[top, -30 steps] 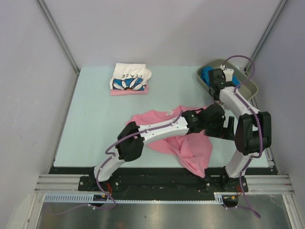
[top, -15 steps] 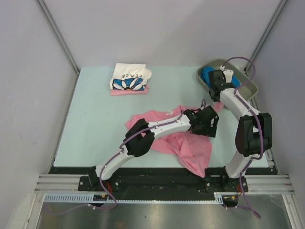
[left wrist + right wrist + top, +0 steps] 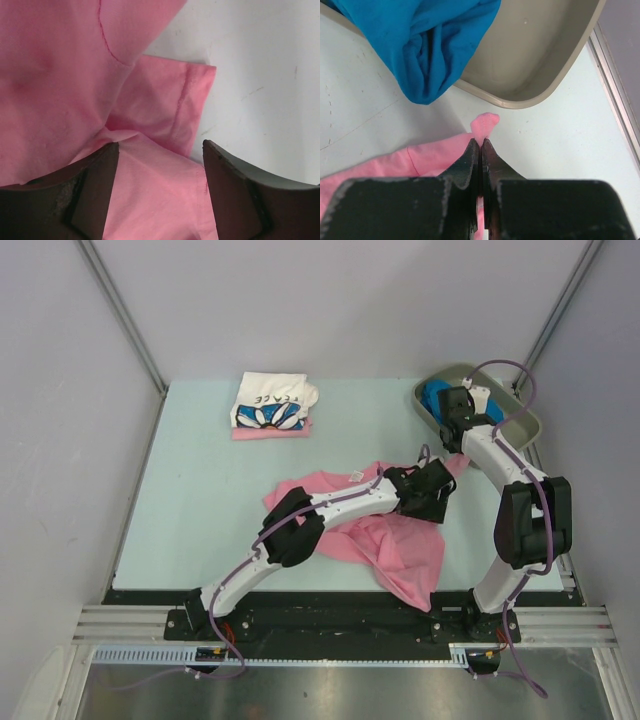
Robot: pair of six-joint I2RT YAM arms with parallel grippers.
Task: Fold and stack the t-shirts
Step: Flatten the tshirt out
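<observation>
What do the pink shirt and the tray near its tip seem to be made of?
The pink shirt looks like soft matte cloth, perhaps knit cotton: it folds, wrinkles and shows stitched hems. The tray is probably moulded plastic: smooth grey-beige surface with a faint sheen, a rounded corner and a stiff raised rim.

Saw a tray (image 3: 530,100) just ahead of the right fingers (image 3: 469,162), apart from them, with its rounded corner nearest and a smooth beige inside. Found the table (image 3: 560,145) pale and flat beneath those fingers, faintly scratched off to their left. Noted a metal strip (image 3: 615,90) along the table's edge, well to their right. Saw the same pale surface ahead and right of the left fingers (image 3: 92,190), marked with a few thin scuffs. Noted grey walls (image 3: 330,310) far beyond both pairs of fingers, and aluminium rails (image 3: 330,623) well behind them.
</observation>
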